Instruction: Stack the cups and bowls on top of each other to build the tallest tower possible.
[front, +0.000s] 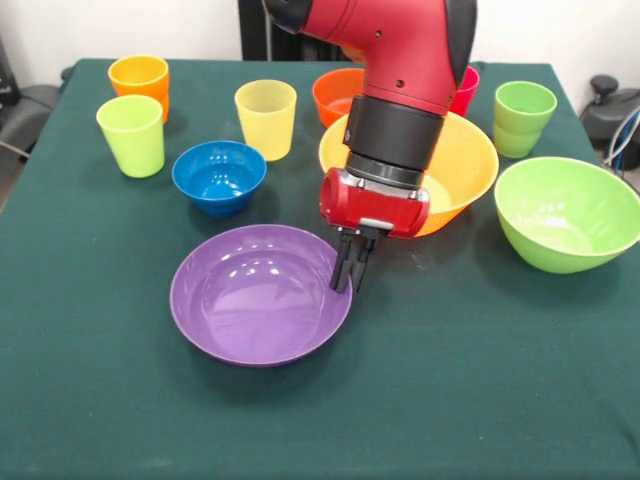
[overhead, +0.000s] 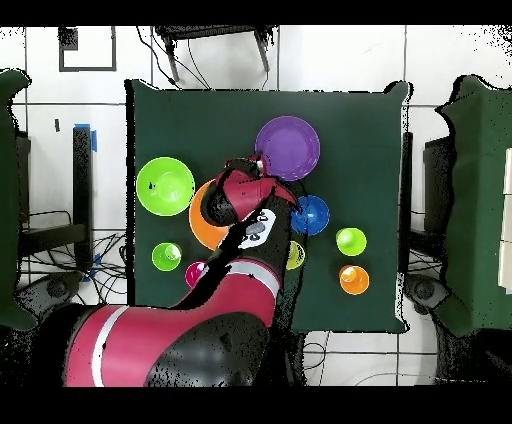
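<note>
Purple bowl (front: 260, 295) is lying at the table's (front: 480, 400) near middle, and your gripper (front: 351, 272) is sitting at its right rim, fingers pressed close together on the rim as far as you can see. Orange-yellow bowl (front: 468, 160) is sitting just behind the gripper, the green bowl (front: 568, 212) off right, and cups (front: 266, 118) are standing unstacked along the back.
</note>
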